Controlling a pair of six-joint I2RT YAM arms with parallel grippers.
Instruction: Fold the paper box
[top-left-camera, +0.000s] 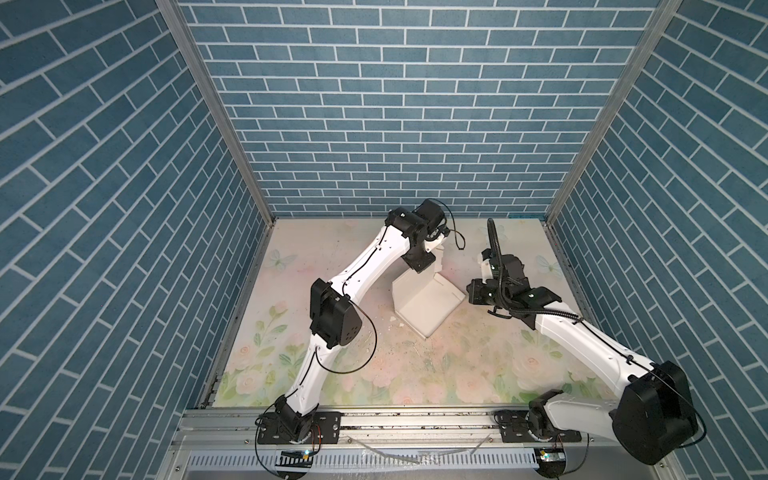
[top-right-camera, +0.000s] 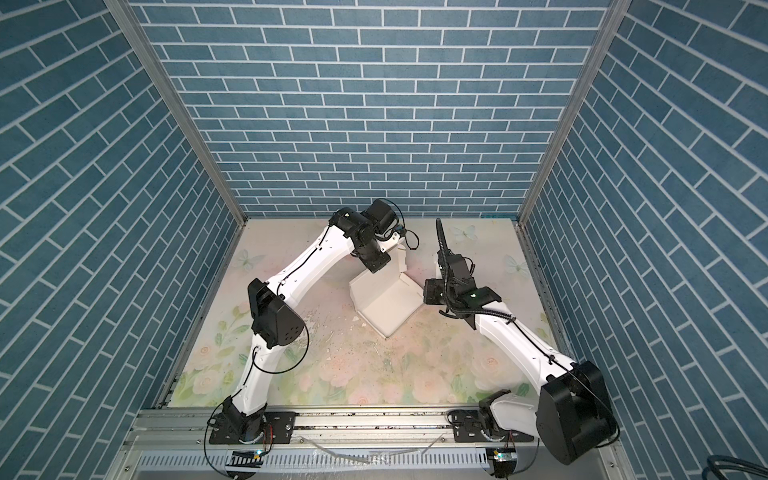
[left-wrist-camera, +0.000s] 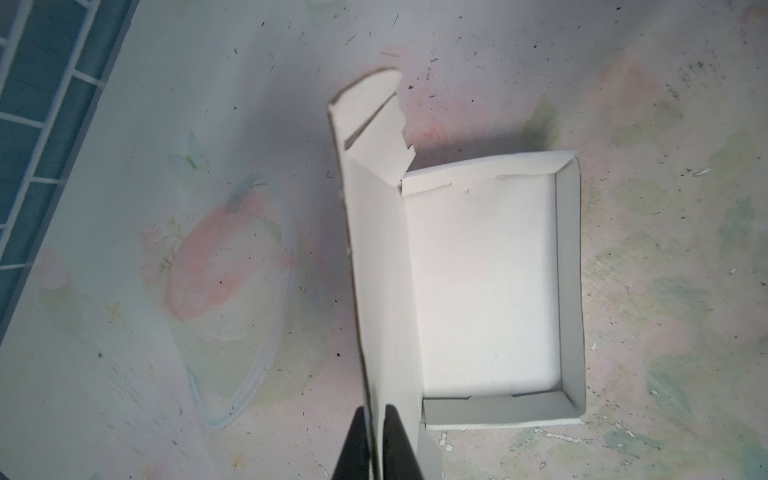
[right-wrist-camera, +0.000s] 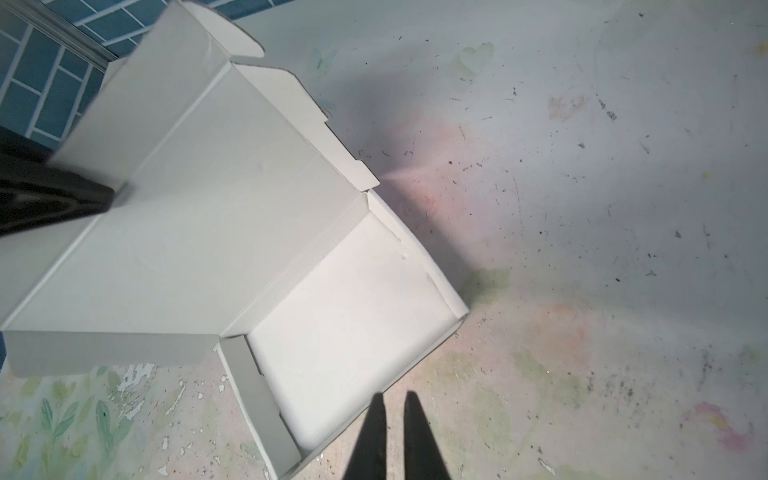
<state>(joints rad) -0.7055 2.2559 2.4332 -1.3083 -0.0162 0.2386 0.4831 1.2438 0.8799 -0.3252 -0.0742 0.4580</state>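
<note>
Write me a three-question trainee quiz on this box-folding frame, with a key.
1. True or false: the right gripper holds the paper box.
2. What does the left gripper clamp in its jaws? A) the raised lid B) a pen C) nothing
3. Fill in: the box's lid is ___ (open/closed).
Key: 1 false; 2 A; 3 open.

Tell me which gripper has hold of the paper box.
The left gripper: its fingers pinch the raised lid of the paper box; the right gripper grips nothing.
</note>
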